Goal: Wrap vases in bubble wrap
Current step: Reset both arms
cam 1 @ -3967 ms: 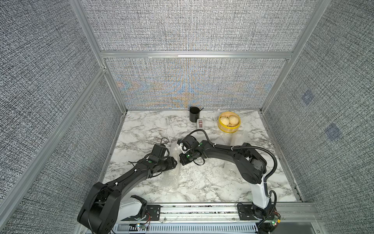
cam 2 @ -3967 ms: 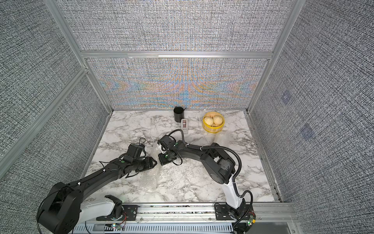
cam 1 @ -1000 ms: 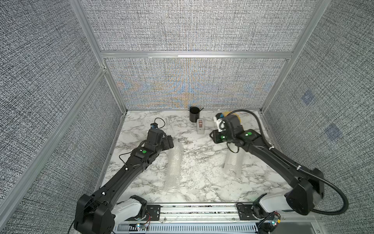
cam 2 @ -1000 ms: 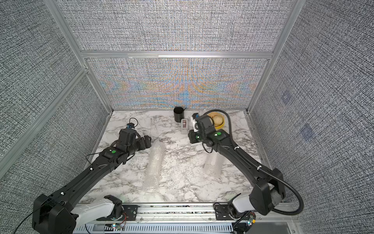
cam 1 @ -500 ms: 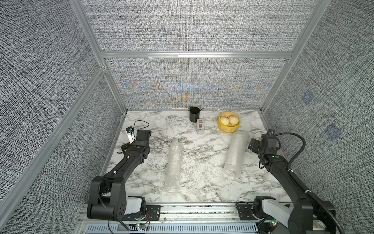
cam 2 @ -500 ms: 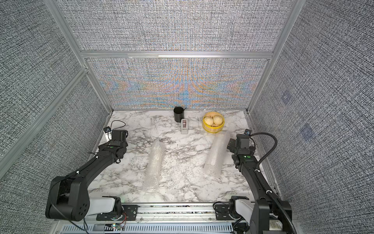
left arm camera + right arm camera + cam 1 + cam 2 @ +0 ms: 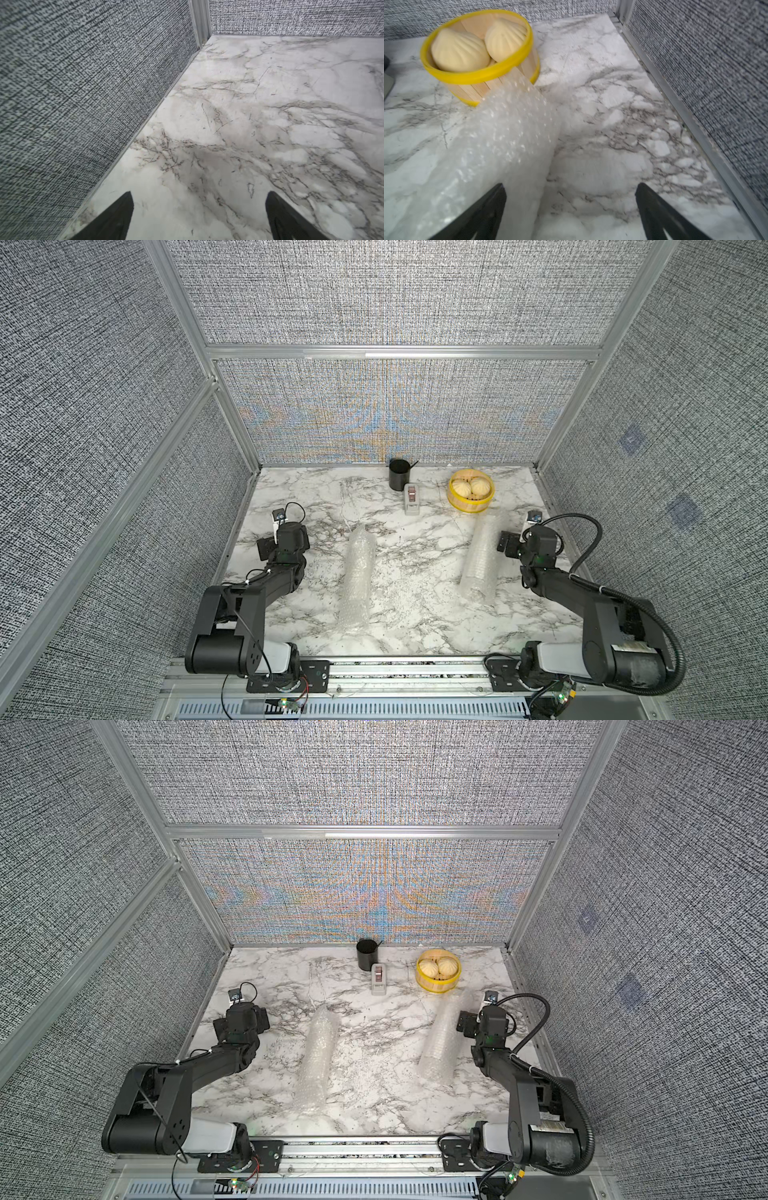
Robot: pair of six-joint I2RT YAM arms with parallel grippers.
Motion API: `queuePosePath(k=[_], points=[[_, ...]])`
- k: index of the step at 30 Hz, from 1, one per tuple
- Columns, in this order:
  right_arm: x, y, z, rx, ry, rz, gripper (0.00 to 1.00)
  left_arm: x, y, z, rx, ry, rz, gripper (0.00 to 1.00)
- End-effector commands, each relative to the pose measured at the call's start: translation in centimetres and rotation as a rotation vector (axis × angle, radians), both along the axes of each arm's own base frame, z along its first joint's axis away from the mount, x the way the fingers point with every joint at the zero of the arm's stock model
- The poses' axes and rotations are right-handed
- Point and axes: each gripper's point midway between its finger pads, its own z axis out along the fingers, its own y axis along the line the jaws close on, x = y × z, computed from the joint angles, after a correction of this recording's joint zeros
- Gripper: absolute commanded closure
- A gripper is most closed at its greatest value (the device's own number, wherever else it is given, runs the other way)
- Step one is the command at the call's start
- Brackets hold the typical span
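Note:
Two rolls of clear bubble wrap lie lengthwise on the marble table. One roll (image 7: 357, 572) (image 7: 318, 1058) is left of centre and the other roll (image 7: 480, 558) (image 7: 440, 1042) is at the right. No vases show, and I cannot tell what is inside the rolls. My left gripper (image 7: 284, 545) (image 7: 199, 193) hangs open by the left wall, over bare marble and apart from the left roll. My right gripper (image 7: 534, 541) (image 7: 570, 185) is open just right of the right roll (image 7: 500, 141). One of its fingers is level with the roll's side, and nothing is between the fingers.
At the back stand a black cup (image 7: 399, 475), a small grey device (image 7: 411, 499) and a yellow-rimmed wooden basket (image 7: 469, 505) (image 7: 477, 75) holding two buns. The right roll's far end reaches that basket. Grey fabric walls close in the left, back and right sides.
Both arms have moved from the table's middle out toward the side walls. The right gripper has opened wide. Both rolls lie where they were.

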Motion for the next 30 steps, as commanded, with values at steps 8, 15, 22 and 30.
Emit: queuePosePath(k=[8,15,22,30], points=[[1.7,5.9,1.6,0.026,-0.136,0.288,0.01,1.1,-3.8,2.1,-0.035,-0.169,-0.263,0.01],[2.2,7.2,-0.1,-0.038,-0.123,0.323,0.01,1.2,-4.5,2.0,-0.048,-0.178,-0.316,0.01],[2.4,6.6,-0.7,-0.039,-0.132,0.281,0.01,1.8,-4.0,0.7,-0.108,-0.175,-0.335,0.01],[2.4,6.5,-0.8,-0.04,-0.121,0.275,0.01,1.7,-4.0,0.7,-0.109,-0.158,-0.332,0.01]])
